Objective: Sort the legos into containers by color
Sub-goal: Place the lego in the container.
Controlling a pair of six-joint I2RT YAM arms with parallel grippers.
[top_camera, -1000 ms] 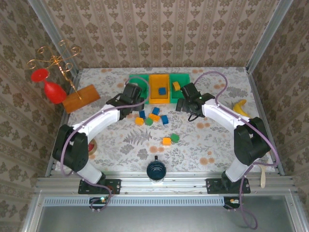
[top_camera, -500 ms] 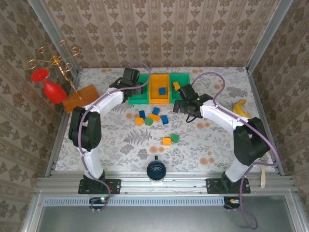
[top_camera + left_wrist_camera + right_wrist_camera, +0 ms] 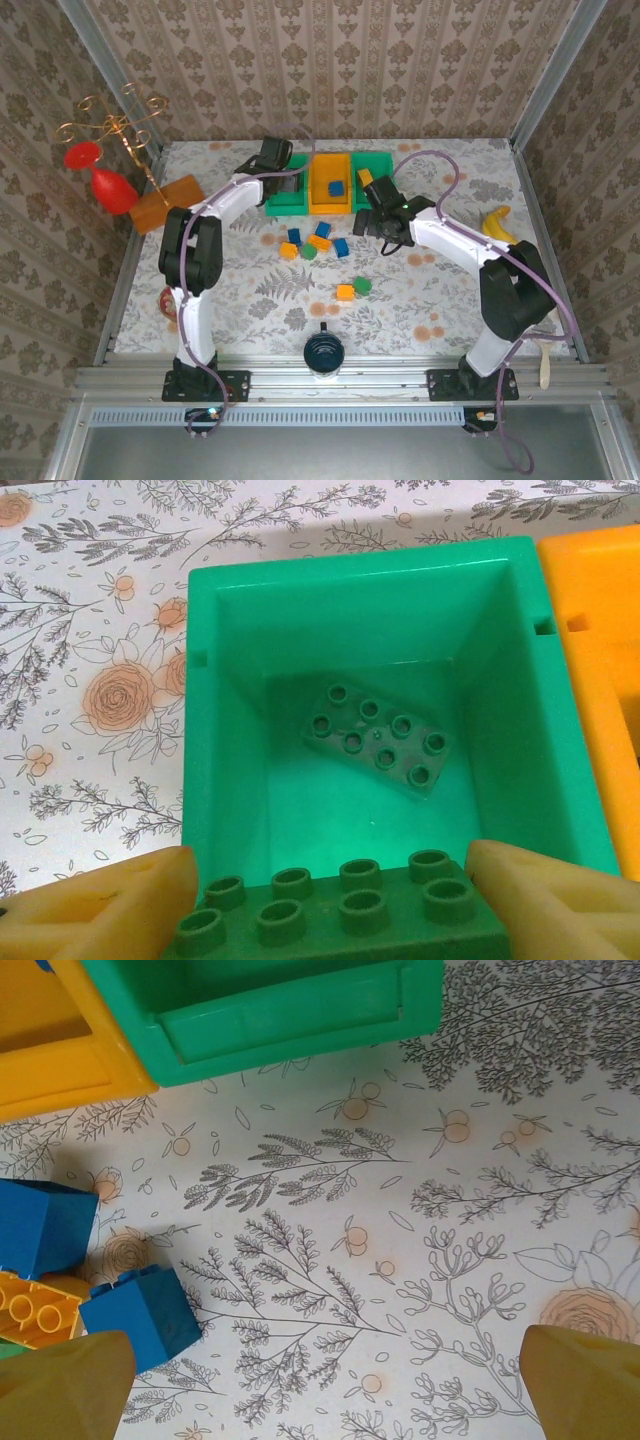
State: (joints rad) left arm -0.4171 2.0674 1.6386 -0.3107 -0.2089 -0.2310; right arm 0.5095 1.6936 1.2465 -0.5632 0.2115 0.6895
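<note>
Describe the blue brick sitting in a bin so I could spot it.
At the far side of the table stands a row of three bins. The brick lies in the orange middle bin, between two green ones. The other blue bricks lie loose on the table.

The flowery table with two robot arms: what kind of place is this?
Probably a robot test booth dressed like a home: black-and-white robot arms bolted to a metal rail, wallpapered panels, small plastic toy bricks beside green and orange plastic bins.

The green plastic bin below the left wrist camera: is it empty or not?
Not empty: one green eight-stud plastic brick lies flat on the floor of the green bin.
</note>
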